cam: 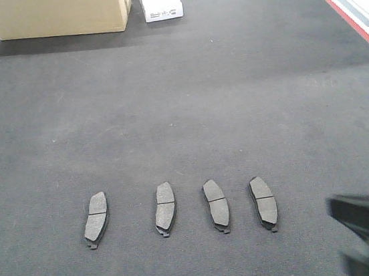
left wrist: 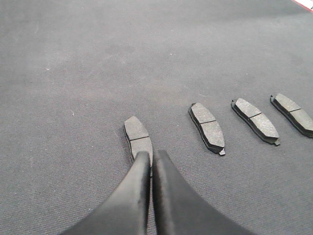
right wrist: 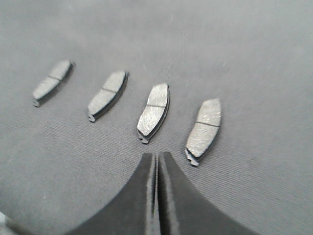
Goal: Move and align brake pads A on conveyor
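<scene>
Four brake pads lay in a row across the near part of the conveyor (cam: pixel 186 97), each lengthwise up the belt and apart from its neighbours: the first brake pad (cam: pixel 96 219) at the left, the second brake pad (cam: pixel 165 208), the third brake pad (cam: pixel 216 205) and the fourth brake pad (cam: pixel 264 203) at the right. All were flat on the dark felt, grooves across their middles.

The left hand (left wrist: pixel 152 159) had its fingers pressed together on nothing, tips high above the belt, off to the left of the first pad. The right hand (right wrist: pixel 157 159) was likewise closed and empty — high above the belt, off to the right of the fourth pad.

Beyond the row the belt ran bare to one cardboard box (cam: pixel 58 13) and one white device (cam: pixel 161 3) at the far end; red strips (cam: pixel 348 13) edged the sides.
</scene>
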### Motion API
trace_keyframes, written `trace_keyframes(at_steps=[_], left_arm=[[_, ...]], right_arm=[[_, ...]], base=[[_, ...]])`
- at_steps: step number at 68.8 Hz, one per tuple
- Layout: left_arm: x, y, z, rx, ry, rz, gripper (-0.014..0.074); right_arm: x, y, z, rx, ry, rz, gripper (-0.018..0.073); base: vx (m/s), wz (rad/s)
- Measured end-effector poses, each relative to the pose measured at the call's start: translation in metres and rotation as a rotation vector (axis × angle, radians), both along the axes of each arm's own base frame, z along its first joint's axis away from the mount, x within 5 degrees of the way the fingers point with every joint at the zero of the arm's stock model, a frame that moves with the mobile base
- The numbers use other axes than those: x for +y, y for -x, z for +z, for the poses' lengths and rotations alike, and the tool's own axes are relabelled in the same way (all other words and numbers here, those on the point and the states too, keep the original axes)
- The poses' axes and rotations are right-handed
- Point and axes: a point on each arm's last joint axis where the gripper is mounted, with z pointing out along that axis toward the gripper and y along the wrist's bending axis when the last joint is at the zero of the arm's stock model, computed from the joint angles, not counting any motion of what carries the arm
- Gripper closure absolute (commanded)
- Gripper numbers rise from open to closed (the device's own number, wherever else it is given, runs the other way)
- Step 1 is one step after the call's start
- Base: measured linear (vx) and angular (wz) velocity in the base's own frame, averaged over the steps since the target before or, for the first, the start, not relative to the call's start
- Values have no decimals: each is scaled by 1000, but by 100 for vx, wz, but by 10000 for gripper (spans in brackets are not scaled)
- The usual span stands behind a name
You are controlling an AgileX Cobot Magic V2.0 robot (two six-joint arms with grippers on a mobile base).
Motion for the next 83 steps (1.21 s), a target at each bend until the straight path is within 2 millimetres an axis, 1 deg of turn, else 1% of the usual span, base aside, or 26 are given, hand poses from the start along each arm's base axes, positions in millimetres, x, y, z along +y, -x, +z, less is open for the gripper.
trace_keyframes(at_steps=[6, 15, 24, 38, 83], left_arm=[[0, 0, 0, 0, 0, 0, 603], [0, 0, 0, 0, 0, 0, 603], [0, 0, 0, 0, 0, 0, 603], [0, 0, 0, 0, 0, 0, 603], [0, 0, 0, 0, 0, 0, 603]], right_arm=[[-11, 20, -1, -67, -11, 10, 569], [-23, 42, -3, -141, -9, 27, 569], [-29, 55, -1, -188, -7, 37, 569], [-31, 58, -2, -186, -1, 40, 569], [-31, 58, -2, -186, 1, 41, 569]], base=[[0, 0], [0, 0], [0, 0], [0, 0], [0, 0]])
